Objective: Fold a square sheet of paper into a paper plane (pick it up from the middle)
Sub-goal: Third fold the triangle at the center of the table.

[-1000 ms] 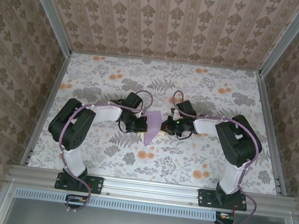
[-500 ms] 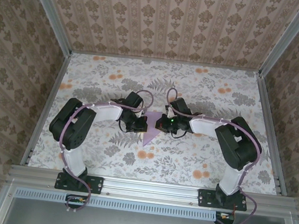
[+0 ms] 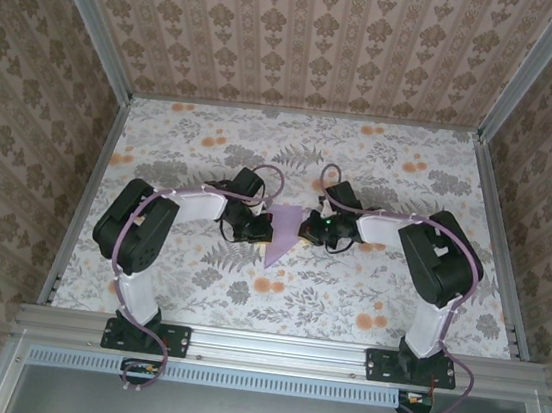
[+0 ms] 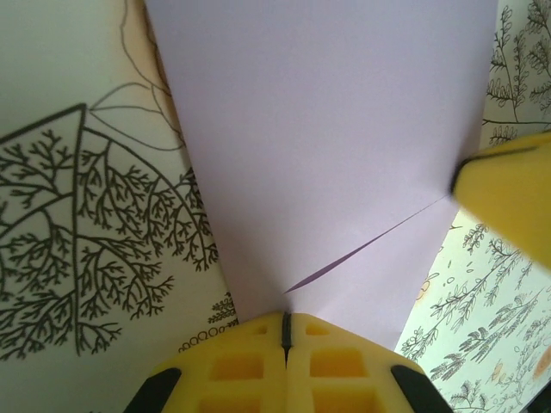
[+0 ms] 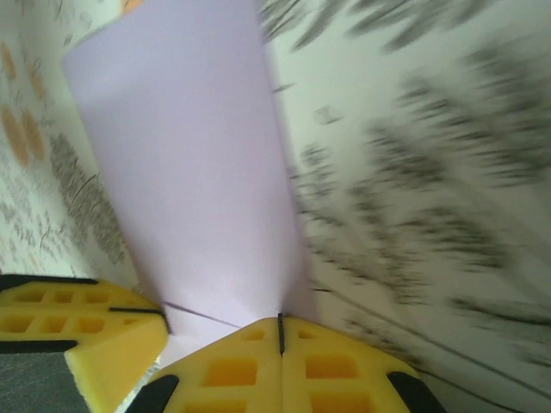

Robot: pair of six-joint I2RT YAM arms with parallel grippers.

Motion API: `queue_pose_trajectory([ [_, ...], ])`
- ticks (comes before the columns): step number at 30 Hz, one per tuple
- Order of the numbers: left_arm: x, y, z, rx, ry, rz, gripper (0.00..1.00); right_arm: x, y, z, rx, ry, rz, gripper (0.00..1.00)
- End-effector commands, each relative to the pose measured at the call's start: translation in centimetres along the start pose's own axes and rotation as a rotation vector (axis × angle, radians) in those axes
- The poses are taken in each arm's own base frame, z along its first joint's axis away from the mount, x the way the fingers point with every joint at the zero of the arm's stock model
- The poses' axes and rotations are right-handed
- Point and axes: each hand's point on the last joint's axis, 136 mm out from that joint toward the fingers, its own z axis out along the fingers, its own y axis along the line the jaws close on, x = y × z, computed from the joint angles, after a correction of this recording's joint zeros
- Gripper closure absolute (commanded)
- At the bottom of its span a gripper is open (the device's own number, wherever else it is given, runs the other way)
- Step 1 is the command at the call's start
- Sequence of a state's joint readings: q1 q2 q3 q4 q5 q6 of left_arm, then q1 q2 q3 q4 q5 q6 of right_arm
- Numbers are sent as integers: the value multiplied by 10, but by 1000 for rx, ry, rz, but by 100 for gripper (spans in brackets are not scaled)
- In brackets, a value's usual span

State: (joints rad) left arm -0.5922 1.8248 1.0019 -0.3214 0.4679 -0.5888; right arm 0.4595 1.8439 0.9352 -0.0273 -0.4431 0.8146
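My left fingers (image 4: 245,366) are pressed together on one edge of the purple paper (image 4: 327,129), right where a slanting crease starts. My right fingers (image 5: 331,366) are pinched shut on the opposite edge. The paper is partly folded, its point toward my bases. It sits between both sets of fingers, over the middle of the flowered desk (image 3: 346,296).

Overhead view from behind, 2 wrist close-ups sharing paper (image 4: 327,129)
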Motion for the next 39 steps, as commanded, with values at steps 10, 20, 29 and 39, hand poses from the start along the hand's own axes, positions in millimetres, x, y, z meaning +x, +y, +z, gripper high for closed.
queue_pose_trajectory([
  [10, 10, 44, 12, -155, 51, -6, 100, 16, 41, -3, -50, -9, -62, 100],
  [20, -1, 27, 3, -98, 0, 27, 100, 30, 26, 25, -12, 54, -14, 100],
  [29, -12, -19, -31, 23, -141, 55, 98, 42, -7, 33, 75, 68, 44, 100],
  [39, 18, -45, -29, 191, -175, -116, 90, 48, -21, 37, 112, 78, 90, 100],
])
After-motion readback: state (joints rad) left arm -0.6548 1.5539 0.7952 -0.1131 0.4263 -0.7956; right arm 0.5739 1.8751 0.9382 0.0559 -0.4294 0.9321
